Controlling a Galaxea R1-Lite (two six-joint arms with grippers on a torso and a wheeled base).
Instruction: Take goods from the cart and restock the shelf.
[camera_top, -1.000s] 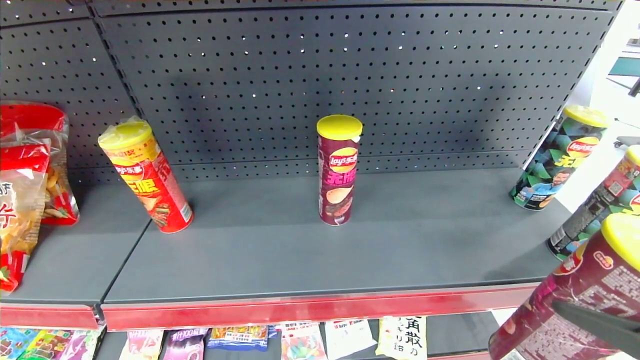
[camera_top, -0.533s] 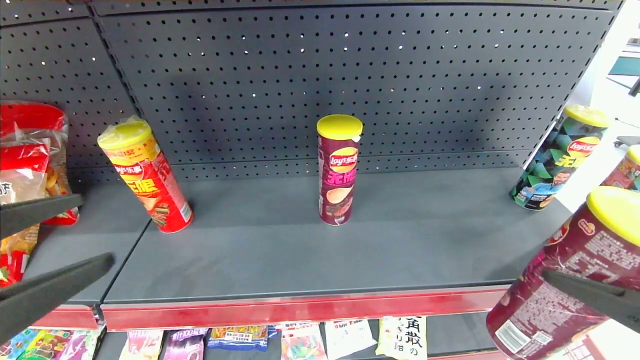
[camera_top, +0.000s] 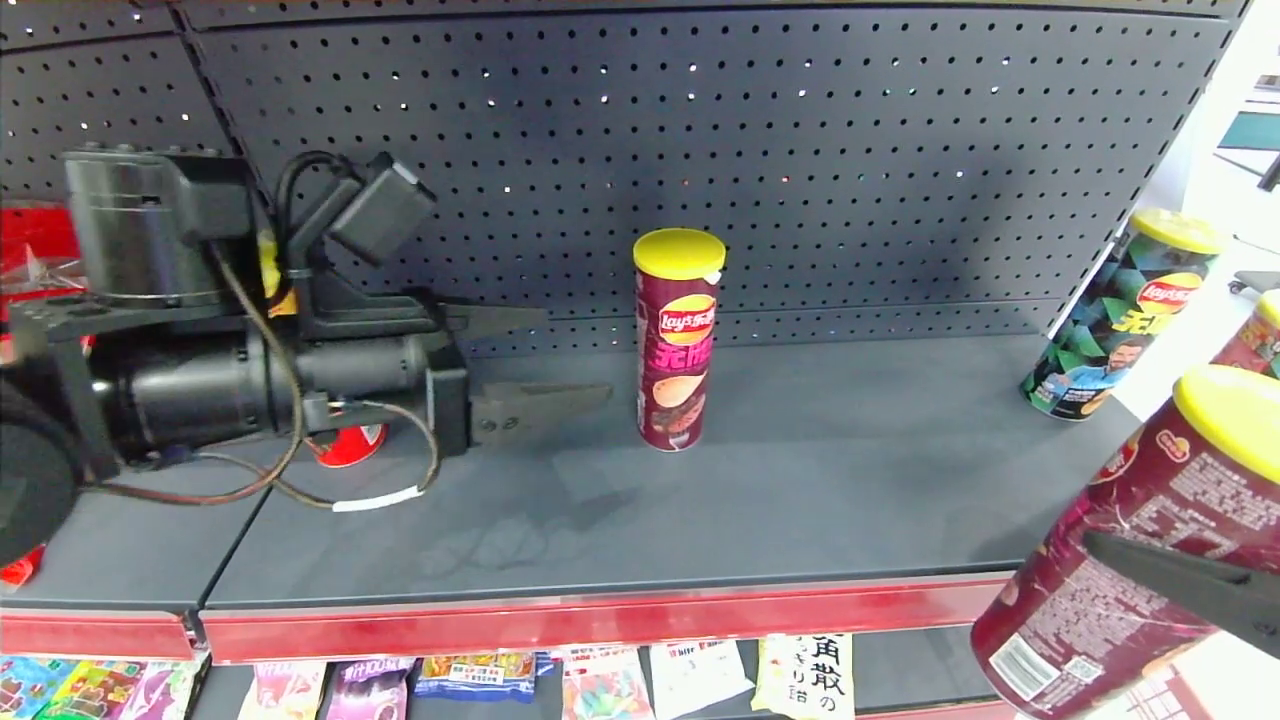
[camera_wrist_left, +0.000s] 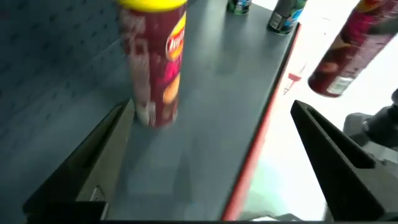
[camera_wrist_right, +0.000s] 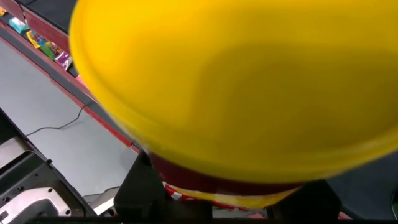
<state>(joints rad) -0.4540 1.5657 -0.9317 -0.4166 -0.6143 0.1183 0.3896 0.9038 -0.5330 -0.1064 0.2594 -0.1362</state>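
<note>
- Left gripper of mine is wide open, with nothing between its two black fingers. It hangs low over the flat grey metal shelf and points sideways.
- Near its tips, at 3 o'clock from it in the head view, is the standing purple chip tube. It is a round cardboard tube with a yellow plastic lid. It is upright on the shelf near the back wall, and my fingers do not touch it.
- My right gripper is clenched around the held purple chip tube, a round cardboard tube with a yellow plastic lid.
- The held purple chip tube is tilted, with its lid toward 1 o'clock. It sits at 4 o'clock from the standing purple chip tube, in front of the shiny red front strip, near the shelf's right end. It is not on the shelf.
- A green-and-black round chip tube is at the shelf's right end, at 3 o'clock from the standing one.
- The bottom of a red round chip tube peeks out behind my left arm, at 9 o'clock.
- Behind it all is a dark grey metal wall full of little holes.
- Small colourful snack packets lie on the lower level, at 6 o'clock.
</note>
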